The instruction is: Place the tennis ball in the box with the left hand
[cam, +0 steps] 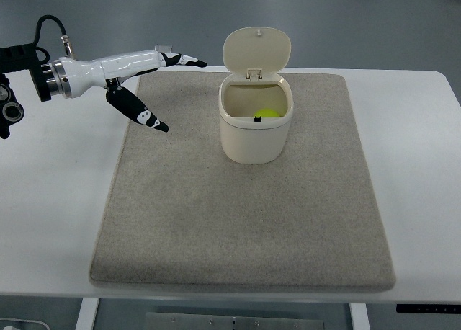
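A cream bin-shaped box [253,137] stands upright on the grey mat [245,222], its hinged lid [256,51] flipped up at the back. A yellow-green tennis ball [266,114] lies inside the box, only its top showing past the rim. My left hand [170,85] hovers over the mat's far left corner, well left of the box, fingers spread and holding nothing. No right arm shows.
The mat lies on a white table [410,128], with bare tabletop on both sides. The left arm's black wrist joint and cable [29,63] sit at the left edge.
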`<state>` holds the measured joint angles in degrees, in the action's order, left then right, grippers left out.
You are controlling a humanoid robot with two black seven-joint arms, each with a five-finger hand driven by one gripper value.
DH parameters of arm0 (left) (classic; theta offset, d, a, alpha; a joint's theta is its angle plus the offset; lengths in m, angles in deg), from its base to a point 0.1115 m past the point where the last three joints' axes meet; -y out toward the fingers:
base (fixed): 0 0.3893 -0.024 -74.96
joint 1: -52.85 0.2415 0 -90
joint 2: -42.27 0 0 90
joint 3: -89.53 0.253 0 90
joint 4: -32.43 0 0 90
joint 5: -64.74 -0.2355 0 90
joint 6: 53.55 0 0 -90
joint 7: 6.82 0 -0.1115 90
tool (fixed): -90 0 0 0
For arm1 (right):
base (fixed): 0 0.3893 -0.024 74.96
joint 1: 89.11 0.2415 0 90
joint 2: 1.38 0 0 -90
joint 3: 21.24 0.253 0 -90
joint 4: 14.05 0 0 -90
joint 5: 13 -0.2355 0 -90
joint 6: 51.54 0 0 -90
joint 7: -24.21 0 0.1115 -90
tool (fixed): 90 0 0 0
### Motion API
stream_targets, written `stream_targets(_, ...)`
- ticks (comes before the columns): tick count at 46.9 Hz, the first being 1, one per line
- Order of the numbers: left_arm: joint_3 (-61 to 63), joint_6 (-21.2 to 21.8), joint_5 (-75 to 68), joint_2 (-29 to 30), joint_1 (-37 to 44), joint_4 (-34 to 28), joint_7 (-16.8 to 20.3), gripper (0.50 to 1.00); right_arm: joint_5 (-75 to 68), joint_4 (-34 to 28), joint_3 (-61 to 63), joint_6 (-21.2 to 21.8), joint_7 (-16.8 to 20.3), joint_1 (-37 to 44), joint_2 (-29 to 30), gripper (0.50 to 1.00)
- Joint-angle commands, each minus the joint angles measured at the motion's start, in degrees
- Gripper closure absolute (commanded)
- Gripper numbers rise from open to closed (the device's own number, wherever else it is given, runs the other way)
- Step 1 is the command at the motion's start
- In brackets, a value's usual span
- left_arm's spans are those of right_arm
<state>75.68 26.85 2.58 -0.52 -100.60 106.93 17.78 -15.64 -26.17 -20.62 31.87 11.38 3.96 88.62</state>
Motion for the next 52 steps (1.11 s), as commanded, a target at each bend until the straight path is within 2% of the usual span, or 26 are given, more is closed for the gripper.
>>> stream_targets(1, 0.0, -1.9, 9.2, -0.5, 0.2, -3.0, 0.0, 0.500, 0.0, 0.0, 0.0, 0.0, 0.0, 0.0, 0.0, 0.562)
stream_targets(15, -0.1, -4.4, 34.2, -6.6, 4.2, -12.1, -0.2, 0.500, 0.0, 0.0, 0.0, 0.0, 0.0, 0.0, 0.0, 0.562)
stream_targets(19, -0.3, -7.2, 39.7, -7.6, 4.7, -14.2, -0.3, 0.500, 0.0, 0.0, 0.0, 0.0, 0.0, 0.0, 0.0, 0.562)
stream_targets(25, -0.2, -14.4, 48.3, -10.2, 6.2, -19.0, -1.3, 0.500, 0.0, 0.0, 0.0, 0.0, 0.0, 0.1, 0.0, 0.562)
stream_targets(28, -0.3, -16.0, 51.4, -11.3, 6.8, -21.1, -3.1, 0.500, 0.0, 0.0, 0.0, 0.0, 0.0, 0.0, 0.0, 0.562)
stream_targets(33, -0.7, -16.1, 57.1, -11.4, 6.9, -23.1, -7.7, 0.500, 0.0, 0.0, 0.0, 0.0, 0.0, 0.0, 0.0, 0.562)
stream_targets(42, -0.7, -16.5, 71.9, -11.4, 6.9, -24.6, -18.9, 0.500, 0.0, 0.0, 0.0, 0.0, 0.0, 0.0, 0.0, 0.562)
stream_targets(45, -0.9, -16.2, 73.1, -11.4, 6.9, -24.7, -20.5, 0.500, 0.0, 0.0, 0.0, 0.0, 0.0, 0.0, 0.0, 0.562)
stream_targets(52, -1.4, -16.6, 73.9, -11.3, 6.9, -24.6, -20.7, 0.500, 0.0, 0.0, 0.0, 0.0, 0.0, 0.0, 0.0, 0.562)
